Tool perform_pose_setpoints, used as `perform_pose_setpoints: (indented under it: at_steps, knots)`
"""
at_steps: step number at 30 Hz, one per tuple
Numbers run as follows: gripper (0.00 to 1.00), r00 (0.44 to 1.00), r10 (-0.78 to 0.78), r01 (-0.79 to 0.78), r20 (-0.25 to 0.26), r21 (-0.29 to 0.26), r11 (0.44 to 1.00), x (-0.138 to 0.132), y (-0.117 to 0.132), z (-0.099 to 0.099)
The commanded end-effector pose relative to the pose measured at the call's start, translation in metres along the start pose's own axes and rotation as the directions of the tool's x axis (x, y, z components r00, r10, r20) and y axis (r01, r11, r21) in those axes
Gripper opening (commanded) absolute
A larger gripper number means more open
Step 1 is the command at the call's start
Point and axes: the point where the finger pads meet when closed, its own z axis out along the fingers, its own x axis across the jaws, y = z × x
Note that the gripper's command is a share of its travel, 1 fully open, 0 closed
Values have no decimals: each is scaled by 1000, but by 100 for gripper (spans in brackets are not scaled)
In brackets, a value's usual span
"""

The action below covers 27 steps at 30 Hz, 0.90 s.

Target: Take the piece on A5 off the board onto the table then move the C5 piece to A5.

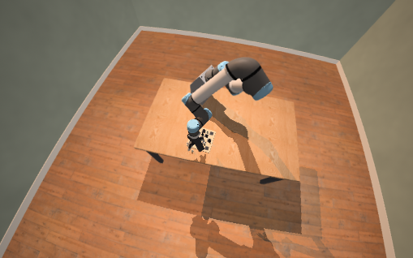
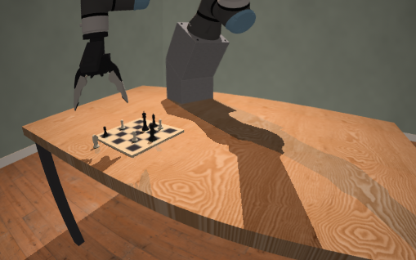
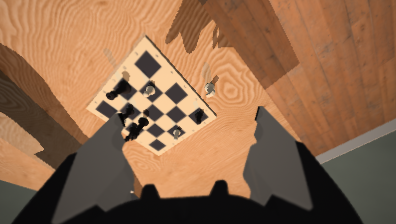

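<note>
My tool (image 2: 100,96) is black with pale grey fingers (image 2: 121,88). The desk (image 2: 263,163) is light wood with swirling grain and dark legs. The board (image 2: 140,136) is cream and black checks; black and whitish pieces stand on it. A whitish piece (image 2: 96,141) stands at centre left.

- The table (image 2: 263,172) looked like pale, strongly grained wood, smooth
- The floor (image 2: 10,221) was reddish plank wood
- The gripper (image 2: 100,91) fingers looked matt grey

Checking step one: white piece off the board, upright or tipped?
Upright. The white piece stands on the table beside the board; the pincer hangs open above.
</note>
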Motion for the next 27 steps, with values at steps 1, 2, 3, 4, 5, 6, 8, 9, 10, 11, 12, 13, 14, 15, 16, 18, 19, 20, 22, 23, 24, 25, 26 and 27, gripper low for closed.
perform_pose_setpoints:
  at_steps: [1, 2, 3, 4, 5, 6, 8, 9, 10, 11, 12, 13, 14, 15, 16, 18, 19, 20, 22, 23, 24, 25, 26, 27]
  knots:
    - [100, 982, 189, -189, -14, -2, 982, -8, -3, -2]
    - [100, 974, 226, -226, -14, -2, 974, -10, -4, -2]
    - [100, 964, 264, -264, -14, -1, 964, -11, -4, -2]
    - [100, 953, 302, -302, -14, -1, 953, -13, -5, -2]
    - [100, 940, 340, -340, -14, 0, 941, -15, -5, -2]
    - [100, 926, 377, -377, -14, 0, 926, -17, -6, -3]
    - [100, 892, 451, -451, -14, 1, 892, -21, -6, -3]
    - [100, 873, 487, -487, -14, 2, 873, -23, -6, -3]
    - [100, 852, 523, -523, -14, 2, 852, -25, -7, -4]
    - [100, 830, 558, -558, -14, 3, 830, -27, -7, -4]
    - [100, 805, 592, -592, -13, 4, 806, -29, -7, -4]
    - [100, 805, 592, -592, -13, 4, 806, -29, -7, -4]
    - [100, 805, 592, -592, -13, 4, 806, -29, -7, -4]
    - [100, 780, 626, -626, -13, 4, 780, -31, -7, -4]
    - [100, 753, 658, -658, -13, 5, 753, -33, -7, -4]
    - [100, 694, 719, -719, -13, 6, 695, -37, -7, -5]
    - [100, 663, 748, -748, -12, 6, 663, -40, -7, -5]
    - [100, 631, 776, -776, -12, 7, 631, -42, -7, -5]
    - [100, 563, 826, -826, -12, 8, 563, -46, -7, -5]
    - [100, 528, 849, -849, -11, 8, 528, -49, -7, -6]
    - [100, 492, 871, -871, -11, 9, 492, -51, -7, -6]
    - [100, 455, 890, -890, -10, 9, 455, -53, -7, -6]
    - [100, 418, 909, -909, -10, 10, 418, -56, -6, -6]
    - [100, 380, 925, -925, -10, 10, 380, -58, -6, -6]
